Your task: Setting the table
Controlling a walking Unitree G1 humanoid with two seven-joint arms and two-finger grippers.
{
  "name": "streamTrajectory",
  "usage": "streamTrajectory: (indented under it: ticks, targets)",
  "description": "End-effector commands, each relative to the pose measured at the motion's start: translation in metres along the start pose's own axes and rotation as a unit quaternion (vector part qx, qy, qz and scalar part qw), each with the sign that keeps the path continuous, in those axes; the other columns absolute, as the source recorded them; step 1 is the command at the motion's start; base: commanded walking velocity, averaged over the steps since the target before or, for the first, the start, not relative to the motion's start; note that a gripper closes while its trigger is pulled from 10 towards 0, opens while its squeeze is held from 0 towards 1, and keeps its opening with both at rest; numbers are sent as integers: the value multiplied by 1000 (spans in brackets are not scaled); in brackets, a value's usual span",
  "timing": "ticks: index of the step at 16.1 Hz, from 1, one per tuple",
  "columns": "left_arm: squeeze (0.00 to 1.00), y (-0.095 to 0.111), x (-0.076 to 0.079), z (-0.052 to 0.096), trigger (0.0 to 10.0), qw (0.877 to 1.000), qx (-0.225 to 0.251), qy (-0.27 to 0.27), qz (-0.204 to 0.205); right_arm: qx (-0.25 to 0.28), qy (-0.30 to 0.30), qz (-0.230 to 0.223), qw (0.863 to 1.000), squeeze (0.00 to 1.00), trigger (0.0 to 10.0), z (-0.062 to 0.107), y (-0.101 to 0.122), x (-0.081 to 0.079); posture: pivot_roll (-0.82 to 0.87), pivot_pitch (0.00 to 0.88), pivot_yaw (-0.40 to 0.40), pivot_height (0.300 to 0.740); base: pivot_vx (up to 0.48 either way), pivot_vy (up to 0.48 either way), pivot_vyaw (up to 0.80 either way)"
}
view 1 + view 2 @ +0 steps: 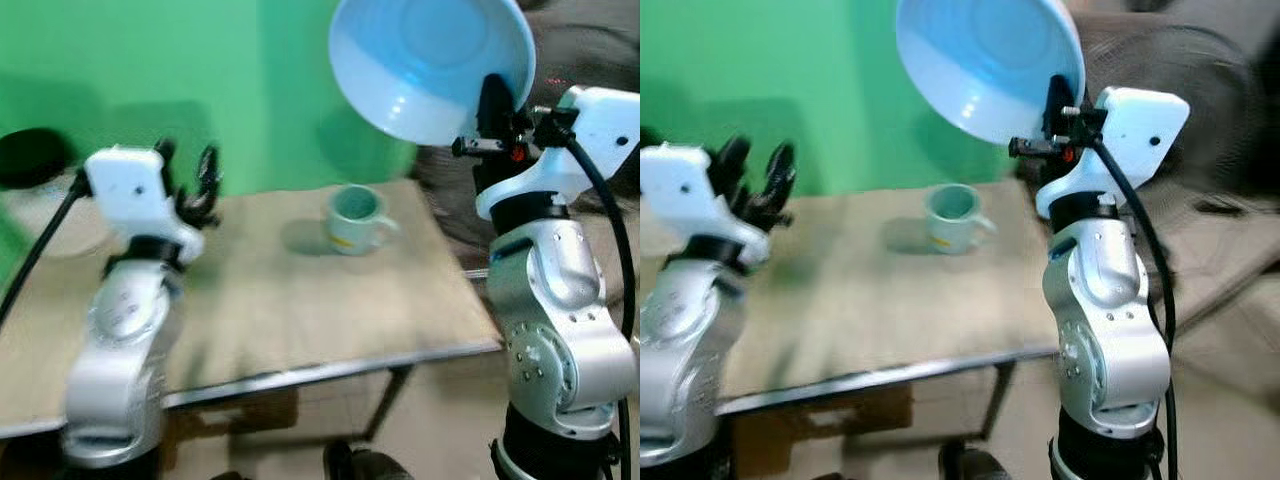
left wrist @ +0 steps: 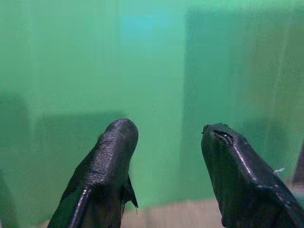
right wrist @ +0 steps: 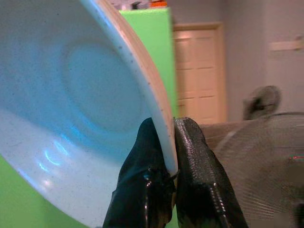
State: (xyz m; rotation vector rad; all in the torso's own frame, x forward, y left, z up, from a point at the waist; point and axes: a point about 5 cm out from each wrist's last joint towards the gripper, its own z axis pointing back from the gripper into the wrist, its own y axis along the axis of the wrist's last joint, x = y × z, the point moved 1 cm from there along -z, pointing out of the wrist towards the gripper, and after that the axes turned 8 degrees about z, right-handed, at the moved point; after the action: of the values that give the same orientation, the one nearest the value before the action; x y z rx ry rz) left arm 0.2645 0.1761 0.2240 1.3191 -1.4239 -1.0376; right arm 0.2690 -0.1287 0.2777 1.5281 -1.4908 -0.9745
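Presently the right claw [image 3: 164, 166] pinches the blue bowl [image 1: 430, 60] by its rim, aloft above the bench [image 1: 300, 300]; probably ceramic, slippery, breakable. Left claw [image 2: 166, 156] gapes empty beside.

We see a pale blue bowl [image 1: 430, 62] tilted up high, rim pinched; a green mug [image 1: 356, 218] sits upright on the desk [image 1: 300, 310].

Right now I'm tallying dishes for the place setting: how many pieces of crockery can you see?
2. A light blue bowl is pinched by its rim in the raised right gripper; a pale green mug stands on the table.
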Motion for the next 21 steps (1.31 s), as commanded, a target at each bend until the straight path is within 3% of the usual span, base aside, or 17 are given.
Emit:
streamTrajectory:
  ticks: [1,4,9,12,15,18,20,21]
  targets:
    - [0,6,-3,2,10000,1000,9,2,-13,16,-12,-1,1000,0,10000,2,5,3,20,0,19,740,0,0,-800]
    - [0,10,-7,5,10000,999,8,-10,-31,-3,-5,5,1000,0,10000,12,-5,4,27,0,29,740,0,0,-800]
    - [0,-4,7,14,10000,999,-22,-25,-30,-31,62,-9,998,0,10000,16,-14,1,33,0,4,740,0,0,-800]
    - [0,-17,13,17,10000,997,-43,-36,-58,-70,24,2,997,0,10000,17,-29,19,29,0,-5,740,0,0,-800]
    - [0,-31,20,21,10000,994,-80,-57,-51,-96,2,21,995,0,10000,24,-36,34,21,0,1,740,0,0,-800]
    - [0,-45,26,23,10000,991,-99,-65,-58,-217,-37,37,975,0,10000,45,-71,49,4,0,-4,740,0,0,-800]
    - [0,-49,26,23,10000,992,-96,-56,-53,-317,-51,52,946,0,10000,63,-102,56,-1,0,4,740,0,0,-800]
    - [0,-50,26,23,10000,993,-89,-60,-45,-331,-54,52,941,0,10000,66,-106,58,-7,0,3,740,0,0,-800]
